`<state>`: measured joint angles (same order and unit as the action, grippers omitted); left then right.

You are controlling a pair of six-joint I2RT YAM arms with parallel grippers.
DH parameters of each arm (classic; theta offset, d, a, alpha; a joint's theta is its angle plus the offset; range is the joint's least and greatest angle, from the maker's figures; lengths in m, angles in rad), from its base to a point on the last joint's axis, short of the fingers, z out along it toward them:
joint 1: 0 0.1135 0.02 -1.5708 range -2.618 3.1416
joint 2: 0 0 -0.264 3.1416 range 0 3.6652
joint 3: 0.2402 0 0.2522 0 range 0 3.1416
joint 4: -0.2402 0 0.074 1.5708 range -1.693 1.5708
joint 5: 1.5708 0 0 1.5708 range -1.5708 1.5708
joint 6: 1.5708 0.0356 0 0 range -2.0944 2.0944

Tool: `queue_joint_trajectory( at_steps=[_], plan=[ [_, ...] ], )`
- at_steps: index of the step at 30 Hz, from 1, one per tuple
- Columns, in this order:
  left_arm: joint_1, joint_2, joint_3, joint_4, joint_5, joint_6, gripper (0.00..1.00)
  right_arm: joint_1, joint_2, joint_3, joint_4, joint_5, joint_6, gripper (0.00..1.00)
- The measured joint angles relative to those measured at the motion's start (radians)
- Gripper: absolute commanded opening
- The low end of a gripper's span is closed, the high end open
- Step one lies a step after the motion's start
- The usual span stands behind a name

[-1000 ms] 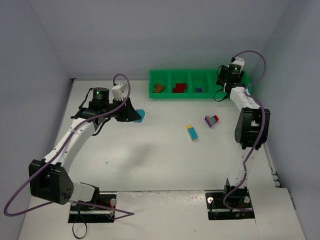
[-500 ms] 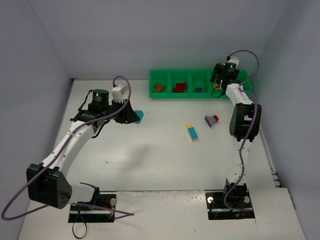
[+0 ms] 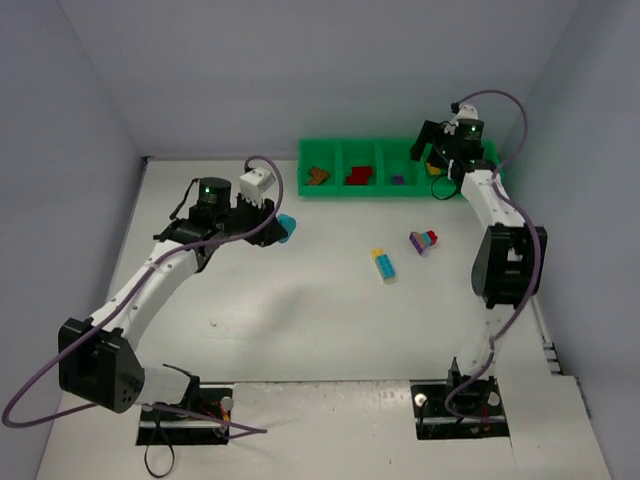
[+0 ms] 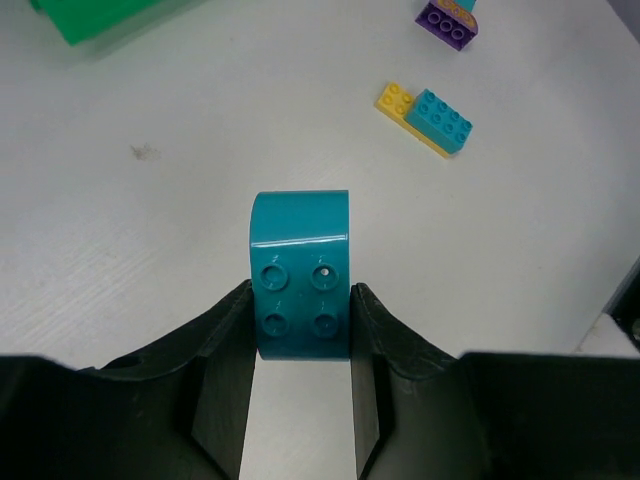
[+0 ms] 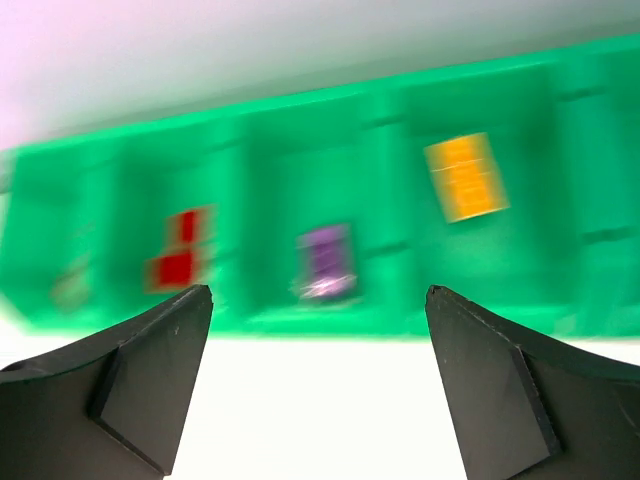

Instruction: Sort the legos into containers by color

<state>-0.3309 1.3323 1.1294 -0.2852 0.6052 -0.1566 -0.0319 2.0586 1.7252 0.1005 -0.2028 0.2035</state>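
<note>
My left gripper (image 4: 300,310) is shut on a teal lego brick (image 4: 300,270) and holds it above the table; the brick also shows in the top view (image 3: 286,225). My right gripper (image 5: 318,300) is open and empty in front of the green tray (image 5: 480,320). The tray (image 3: 330,190) holds a brown brick (image 3: 318,176), a red brick (image 3: 358,176), a purple brick (image 3: 397,181) and a yellow brick (image 5: 466,177) in separate compartments. On the table lie a yellow and light blue stack (image 3: 383,264) and a purple, red and blue stack (image 3: 424,240).
The two stacks also show in the left wrist view: yellow and blue (image 4: 425,118), purple (image 4: 447,20). Grey walls close in the table on three sides.
My left gripper has kept hold of the teal brick and hardly moved it. My right gripper has swung left along the tray.
</note>
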Motion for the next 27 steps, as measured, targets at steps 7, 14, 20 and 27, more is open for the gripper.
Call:
queue_joint_trajectory(
  at_steps=[7, 14, 20, 27],
  plan=[
    [-0.083, 0.001, 0.000, 0.089, -0.077, 0.167, 0.03, 0.145, -0.269, -0.232, 0.015, -0.259, 0.099, 0.81],
    [-0.129, 0.009, -0.003, 0.191, -0.141, 0.276, 0.03, 0.315, -0.369, -0.394, 0.024, -0.518, 0.191, 0.81],
    [-0.168, 0.010, -0.021, 0.266, -0.166, 0.335, 0.03, 0.351, -0.454, -0.439, 0.043, -0.636, 0.245, 0.82],
    [-0.207, 0.010, -0.037, 0.293, -0.165, 0.379, 0.03, 0.397, -0.507, -0.439, 0.098, -0.699, 0.259, 0.83]
  ],
)
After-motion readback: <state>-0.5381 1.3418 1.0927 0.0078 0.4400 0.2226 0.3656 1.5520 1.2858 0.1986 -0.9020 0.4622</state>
